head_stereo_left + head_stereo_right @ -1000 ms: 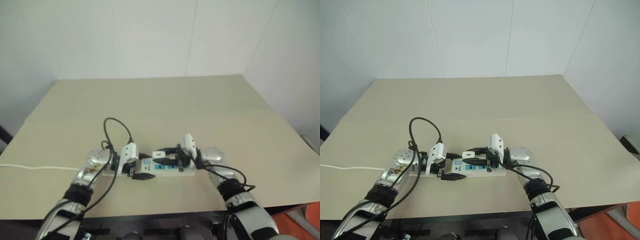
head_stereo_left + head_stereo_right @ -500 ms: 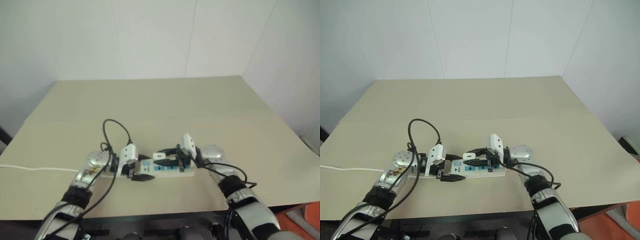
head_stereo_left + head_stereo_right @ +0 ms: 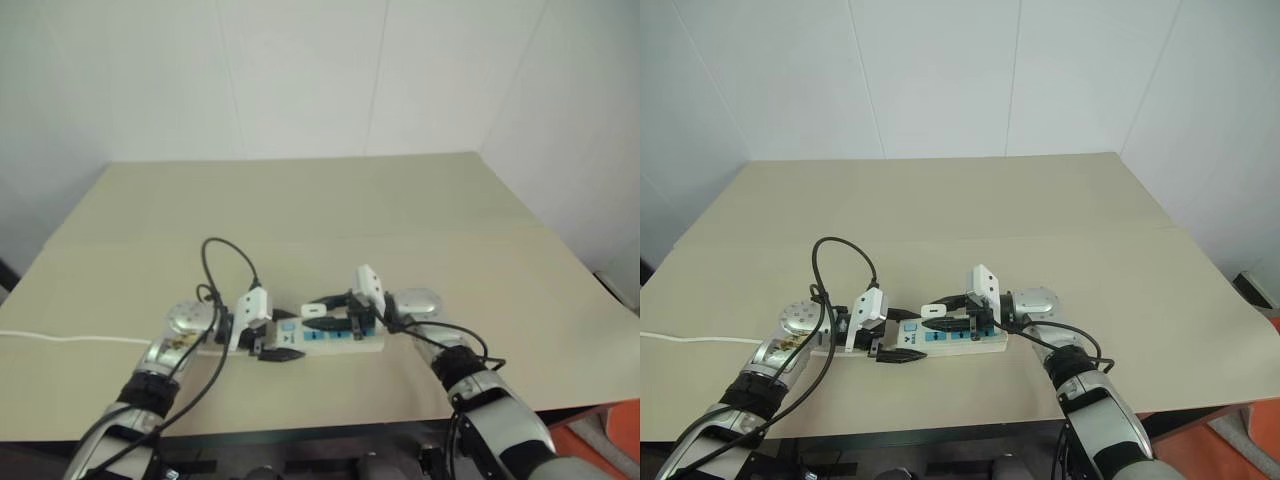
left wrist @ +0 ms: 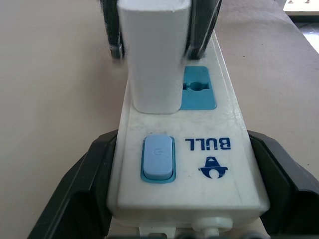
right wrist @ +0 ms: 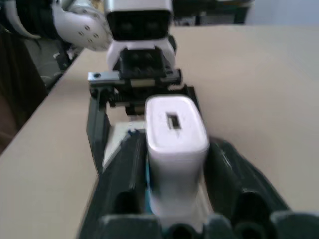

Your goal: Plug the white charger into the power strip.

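The power strip (image 3: 992,341) lies flat near the table's front edge, its blue switch (image 4: 158,158) at the end toward my left arm. My left gripper (image 3: 894,336) is shut on that switch end, one black finger (image 4: 75,194) on each long side. The white charger (image 3: 932,312) stands upright on the strip (image 4: 214,164), just past the switch, and hides the socket beneath it. My right gripper (image 3: 936,316) reaches in from the other end and is slightly open. Its fingers (image 5: 124,174) flank the charger (image 5: 174,134), with a thin gap on one side.
The strip's thin white cord (image 3: 680,338) runs off the table's left edge. A black cable loop (image 3: 845,250) arches above my left wrist. The tan table (image 3: 970,210) stretches far behind the strip. An orange object (image 3: 1252,450) sits beyond the front right corner.
The whole picture has shifted a little. Both arms and the strip keep their places. My right fingers have eased slightly apart around the charger.
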{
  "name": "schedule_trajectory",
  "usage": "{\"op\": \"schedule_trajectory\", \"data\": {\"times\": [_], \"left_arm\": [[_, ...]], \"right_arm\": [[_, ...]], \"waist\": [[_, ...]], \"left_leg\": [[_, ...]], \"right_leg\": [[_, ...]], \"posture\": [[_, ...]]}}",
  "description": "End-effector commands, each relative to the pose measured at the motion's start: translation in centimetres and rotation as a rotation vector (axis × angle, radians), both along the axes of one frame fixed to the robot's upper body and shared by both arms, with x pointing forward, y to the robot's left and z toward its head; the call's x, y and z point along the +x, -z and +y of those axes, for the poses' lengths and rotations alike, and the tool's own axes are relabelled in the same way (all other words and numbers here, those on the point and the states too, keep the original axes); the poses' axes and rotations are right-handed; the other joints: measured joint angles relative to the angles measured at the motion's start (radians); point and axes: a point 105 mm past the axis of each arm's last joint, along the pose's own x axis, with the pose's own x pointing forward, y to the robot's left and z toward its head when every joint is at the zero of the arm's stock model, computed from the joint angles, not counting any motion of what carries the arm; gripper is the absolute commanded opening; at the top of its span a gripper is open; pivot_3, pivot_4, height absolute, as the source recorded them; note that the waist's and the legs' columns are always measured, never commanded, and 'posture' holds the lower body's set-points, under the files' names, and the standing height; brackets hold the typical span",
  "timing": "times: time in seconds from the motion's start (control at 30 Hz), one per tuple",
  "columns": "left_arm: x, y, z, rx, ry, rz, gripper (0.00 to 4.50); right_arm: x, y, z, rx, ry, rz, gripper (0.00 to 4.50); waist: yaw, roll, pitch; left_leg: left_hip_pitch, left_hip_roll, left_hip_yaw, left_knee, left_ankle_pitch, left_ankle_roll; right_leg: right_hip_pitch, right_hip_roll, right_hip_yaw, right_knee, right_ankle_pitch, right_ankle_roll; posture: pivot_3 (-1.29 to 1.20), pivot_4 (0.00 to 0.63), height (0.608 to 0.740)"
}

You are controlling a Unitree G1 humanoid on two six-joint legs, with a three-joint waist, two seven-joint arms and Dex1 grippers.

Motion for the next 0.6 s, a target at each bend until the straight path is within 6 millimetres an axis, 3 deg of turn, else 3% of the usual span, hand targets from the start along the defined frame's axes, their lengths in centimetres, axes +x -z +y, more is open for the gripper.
{"op": "schedule_trajectory", "data": {"times": [0.03,0.17,0.33,0.47,0.6], "left_arm": [[0.5,0.0,1.5,0.034,-0.044,0.0,3.29],[0.8,0.0,1.1,0.031,-0.039,-0.001,3.29],[1.1,0.1,0.6,0.019,-0.034,-0.001,3.29],[1.4,-0.1,-0.2,-0.02,-0.039,0.012,4.48],[1.2,-2.0,-1.0,-0.126,0.015,0.01,4.48]], "right_arm": [[-0.9,3.9,-1.5,-0.111,0.038,0.126,3.06],[-1.0,3.6,-1.7,-0.108,0.039,0.102,4.38],[-0.7,1.9,-2.5,-0.077,0.055,0.071,4.38],[-0.4,-0.9,-3.9,-0.041,0.082,0.019,4.4],[-0.1,-3.4,-5.7,-0.022,0.128,-0.048,4.4]], "waist": [[0.0,-0.002,-0.002],[0.001,-0.003,-0.002],[0.004,-0.003,-0.002],[0.011,-0.002,-0.001],[0.026,0.0,0.001]], "left_leg": [[0.001,0.0,0.0,-0.001,0.0,0.0],[0.003,0.001,0.0,-0.002,0.0,0.0],[0.004,0.001,0.0,-0.002,0.0,0.0],[0.002,0.001,0.0,-0.002,0.0,0.0],[-0.009,0.0,0.0,-0.001,0.0,0.0]], "right_leg": [[0.0,0.0,0.0,0.0,0.0,0.0],[0.002,0.001,0.0,0.0,-0.001,-0.002],[0.003,0.001,0.0,0.0,-0.001,-0.002],[0.001,0.001,0.0,0.0,-0.001,-0.002],[-0.01,0.001,0.0,0.0,-0.001,-0.002]], "posture": [[0.0,0.15,0.74],[0.0,0.15,0.74],[0.0,0.15,0.74],[0.0,0.15,0.74],[0.0,0.15,0.74]]}}
